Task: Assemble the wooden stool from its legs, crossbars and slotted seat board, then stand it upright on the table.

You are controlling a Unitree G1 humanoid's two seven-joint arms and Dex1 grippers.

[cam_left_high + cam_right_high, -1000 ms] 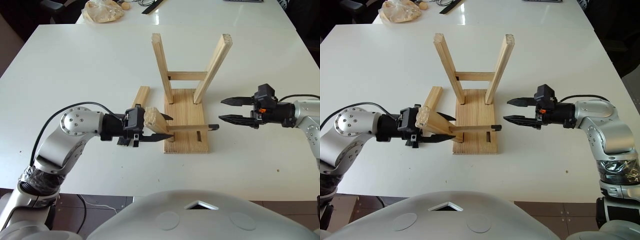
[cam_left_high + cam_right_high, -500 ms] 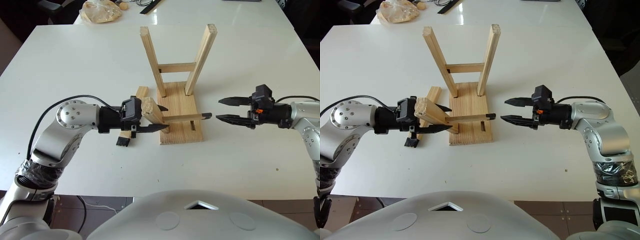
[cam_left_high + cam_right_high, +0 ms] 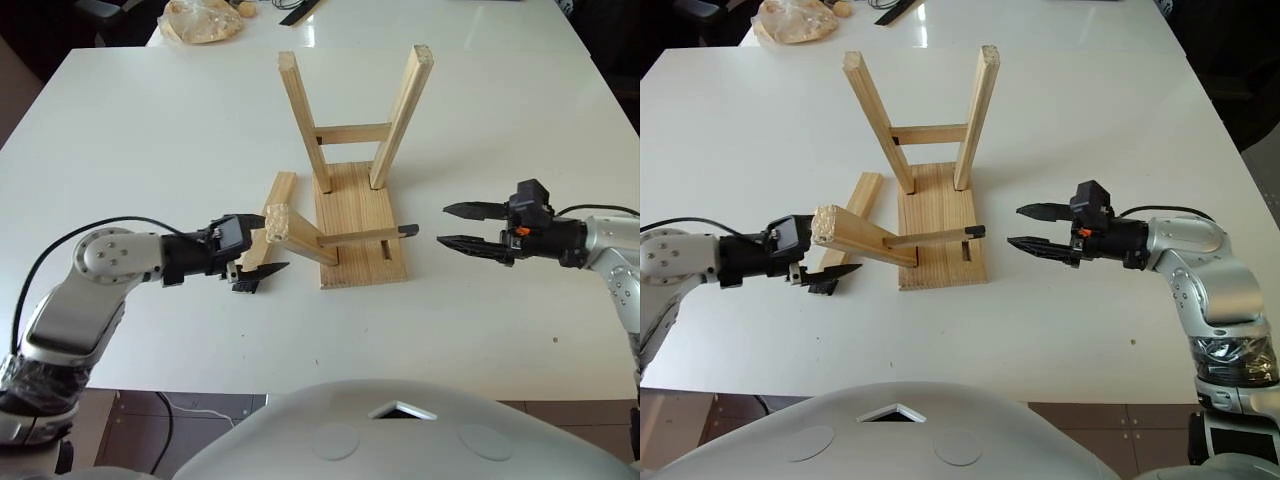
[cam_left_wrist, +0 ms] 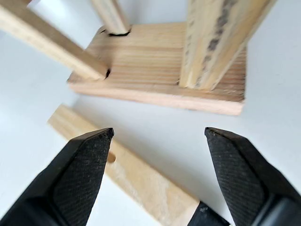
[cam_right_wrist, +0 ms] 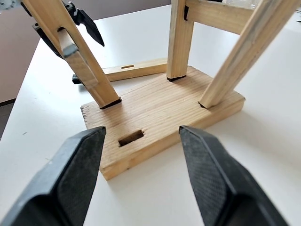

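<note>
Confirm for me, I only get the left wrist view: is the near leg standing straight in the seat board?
Observer: No. The near leg leans steeply from the seat board toward the left claw.
Operator: Where's the right claw?
Observer: The right claw hangs open just beyond the free end of that leg's crossbar, apart from it.
Operator: Any slots unfilled?
Observer: One empty slot, on the board's right side, level with the near leg's foot.
</note>
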